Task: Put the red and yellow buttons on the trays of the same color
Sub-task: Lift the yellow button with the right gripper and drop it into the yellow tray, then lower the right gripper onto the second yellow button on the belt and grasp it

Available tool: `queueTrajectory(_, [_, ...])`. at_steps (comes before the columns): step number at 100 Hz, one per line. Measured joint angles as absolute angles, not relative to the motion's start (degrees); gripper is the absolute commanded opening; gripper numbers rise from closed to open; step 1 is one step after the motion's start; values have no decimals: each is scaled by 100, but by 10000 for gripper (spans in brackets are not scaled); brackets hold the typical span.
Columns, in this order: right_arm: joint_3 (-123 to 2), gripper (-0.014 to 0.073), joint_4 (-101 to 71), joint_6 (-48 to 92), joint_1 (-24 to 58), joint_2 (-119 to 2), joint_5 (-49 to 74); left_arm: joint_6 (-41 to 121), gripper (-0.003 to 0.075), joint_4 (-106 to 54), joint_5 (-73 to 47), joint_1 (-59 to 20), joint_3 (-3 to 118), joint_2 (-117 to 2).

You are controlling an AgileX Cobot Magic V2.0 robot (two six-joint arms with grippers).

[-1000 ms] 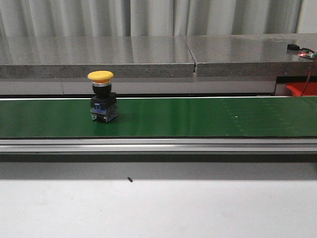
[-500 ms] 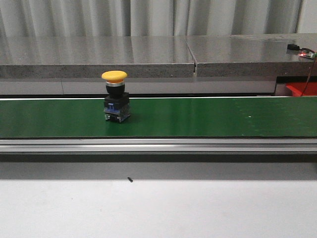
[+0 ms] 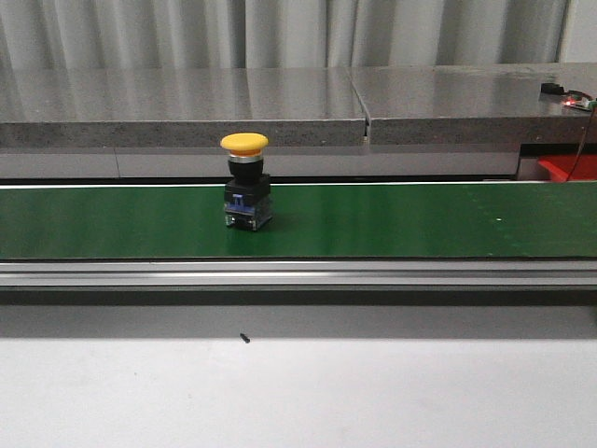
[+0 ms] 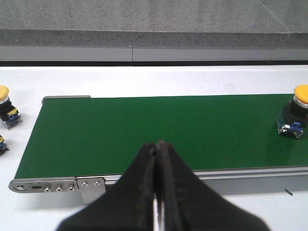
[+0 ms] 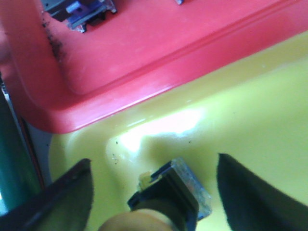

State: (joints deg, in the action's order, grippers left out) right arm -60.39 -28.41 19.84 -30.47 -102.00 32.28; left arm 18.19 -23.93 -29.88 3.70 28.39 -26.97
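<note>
Done: yellow button (image 5: 168,195) lying in yellow tray (image 5: 250,106), between spread fingers of right hand (image 5: 151,185).
Left: yellow button on belt (image 3: 246,182), mid green conveyor belt (image 3: 420,219).
Left hand (image 4: 157,159): closed, empty.

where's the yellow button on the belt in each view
Front view: yellow button upright on the green belt, left of centre.
Left wrist view: same button at the frame's right edge, on the belt.
Right wrist view: not in it.
Shared landmark: the green belt.
</note>
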Motion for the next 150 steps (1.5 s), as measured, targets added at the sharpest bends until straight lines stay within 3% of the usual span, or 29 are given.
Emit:
queueTrajectory(56, [-6039,616,-2854,2050,-2732,-8546,3619,1819,-20,-2393,-2988,370,2839,-2697])
queueTrajectory(112, [-6039,616,-2834,2242,391,-7980,4460,1819,-20,-2393,-2988,370,2839,-2697])
queueTrajectory(150, [-6039,616,-2821,2242,1486,-8587,3960,1819,-20,-2393,-2988,359,2839,-2697])
